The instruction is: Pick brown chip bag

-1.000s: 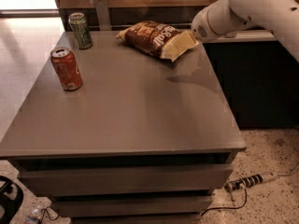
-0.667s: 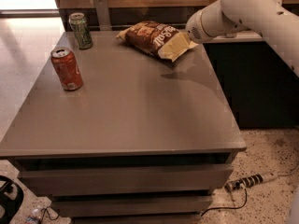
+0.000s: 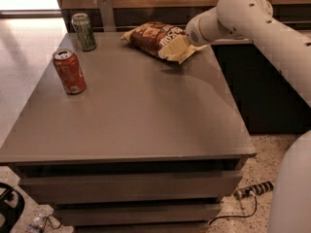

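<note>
The brown chip bag (image 3: 154, 37) lies on the grey table (image 3: 136, 115) at its far edge, right of centre. It is dark brown with white lettering and a pale yellow left end. My gripper (image 3: 180, 48) is at the bag's right end, on the white arm (image 3: 243, 13) that comes in from the upper right. It covers that end of the bag and throws a shadow on the table just below it. I cannot tell whether it is touching the bag.
A red soda can (image 3: 69, 71) stands at the table's left side. A green can (image 3: 83, 31) stands at the far left corner. A wood-panelled wall runs behind the table, and a dark cabinet (image 3: 272, 91) stands to its right. Cables lie on the floor.
The arm has shifted slightly to the left and come down a little. The gripper stays at the bag's right end. The bag and the cans have not visibly moved.
</note>
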You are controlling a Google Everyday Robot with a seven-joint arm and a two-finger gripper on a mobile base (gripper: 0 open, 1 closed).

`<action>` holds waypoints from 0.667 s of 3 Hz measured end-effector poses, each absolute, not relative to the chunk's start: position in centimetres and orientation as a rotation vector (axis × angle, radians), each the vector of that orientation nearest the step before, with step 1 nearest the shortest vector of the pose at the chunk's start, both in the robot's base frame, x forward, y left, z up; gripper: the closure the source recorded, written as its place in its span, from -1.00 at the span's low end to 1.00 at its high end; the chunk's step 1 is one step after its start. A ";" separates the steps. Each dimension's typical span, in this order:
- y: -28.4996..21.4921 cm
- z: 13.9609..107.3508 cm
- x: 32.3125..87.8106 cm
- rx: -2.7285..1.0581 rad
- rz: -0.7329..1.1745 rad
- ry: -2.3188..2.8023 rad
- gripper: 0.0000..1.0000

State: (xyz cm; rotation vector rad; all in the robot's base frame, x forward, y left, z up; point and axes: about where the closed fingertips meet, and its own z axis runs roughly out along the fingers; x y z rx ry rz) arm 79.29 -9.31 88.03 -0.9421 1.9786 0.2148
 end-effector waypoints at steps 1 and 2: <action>-8.8 86.5 81.8 -0.962 0.197 1.958 -1.00; -8.4 85.7 83.5 -0.971 0.196 1.945 -1.00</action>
